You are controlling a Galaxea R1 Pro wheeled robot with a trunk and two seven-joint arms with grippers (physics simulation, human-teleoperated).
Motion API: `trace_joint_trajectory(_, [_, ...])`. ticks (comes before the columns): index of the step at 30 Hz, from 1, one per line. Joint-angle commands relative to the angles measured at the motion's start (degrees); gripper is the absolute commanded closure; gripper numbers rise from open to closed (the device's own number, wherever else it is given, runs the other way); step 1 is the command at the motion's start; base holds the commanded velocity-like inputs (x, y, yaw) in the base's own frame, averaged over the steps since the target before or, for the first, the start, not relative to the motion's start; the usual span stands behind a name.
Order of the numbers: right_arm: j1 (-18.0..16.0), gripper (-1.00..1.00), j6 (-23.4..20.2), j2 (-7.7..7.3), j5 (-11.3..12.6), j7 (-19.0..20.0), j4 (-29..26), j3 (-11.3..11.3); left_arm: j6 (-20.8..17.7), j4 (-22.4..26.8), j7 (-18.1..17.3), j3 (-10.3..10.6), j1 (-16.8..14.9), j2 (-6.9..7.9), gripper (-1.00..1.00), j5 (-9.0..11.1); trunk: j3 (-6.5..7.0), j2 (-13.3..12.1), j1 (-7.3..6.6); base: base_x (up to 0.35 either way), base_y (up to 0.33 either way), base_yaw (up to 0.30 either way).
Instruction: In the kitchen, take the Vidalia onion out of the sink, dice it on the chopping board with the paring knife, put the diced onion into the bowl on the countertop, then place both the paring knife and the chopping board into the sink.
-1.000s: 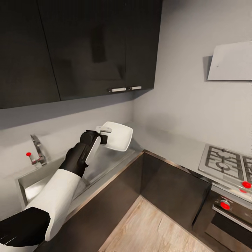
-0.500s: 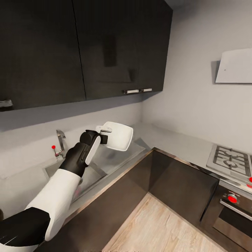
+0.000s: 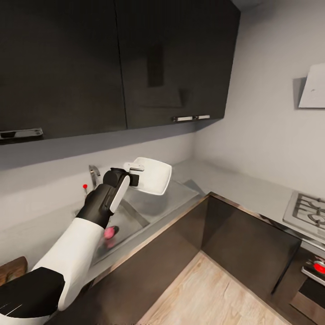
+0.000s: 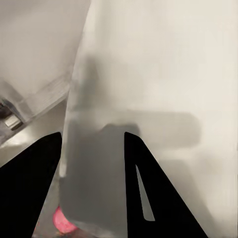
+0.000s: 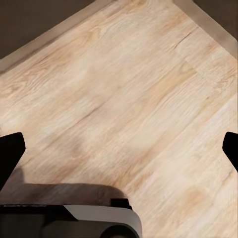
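Note:
My left gripper [image 3: 133,174] is shut on the rim of the white bowl [image 3: 151,175], holding it tilted in the air over the sink [image 3: 132,219]. Up close, the bowl [image 4: 148,84] sits between the dark fingers [image 4: 29,191]. The pinkish Vidalia onion [image 3: 109,233] lies in the basin, partly behind my left forearm, and it peeks out below the bowl [image 4: 63,221]. A corner of the brown chopping board [image 3: 11,270] shows at the far left. My right gripper [image 5: 119,148] hangs open over the wooden floor.
A chrome tap [image 3: 94,173] with a red knob [image 3: 85,186] stands behind the sink. Dark upper cabinets [image 3: 113,67] hang above. The counter turns a corner toward a stove [image 3: 309,211] at the right, under a range hood [image 3: 313,86].
The camera has swung left, so the cabinets and stove slid right in the picture. The onion and the board's corner have come into view. The left arm still holds the bowl the same way.

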State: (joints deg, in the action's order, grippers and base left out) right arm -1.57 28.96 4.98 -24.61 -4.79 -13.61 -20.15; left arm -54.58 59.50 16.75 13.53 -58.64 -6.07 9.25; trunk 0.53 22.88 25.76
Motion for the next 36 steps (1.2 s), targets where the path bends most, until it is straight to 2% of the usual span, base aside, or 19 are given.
trace_joint_trajectory(1, [-0.01,-1.0,0.13,0.03,-0.61,-0.35,0.03,-0.25,-0.14,0.0,0.56,0.09,-0.04,0.0,1.0,0.53,-0.04,0.04,0.02,0.0,0.0,0.278])
trace_joint_trajectory(36, [-0.01,-1.0,0.08,0.03,-0.62,-0.38,0.01,-0.25,-0.14,-0.5,0.56,0.09,0.01,0.0,1.0,0.6,-0.97,0.04,0.02,0.0,0.0,0.286])
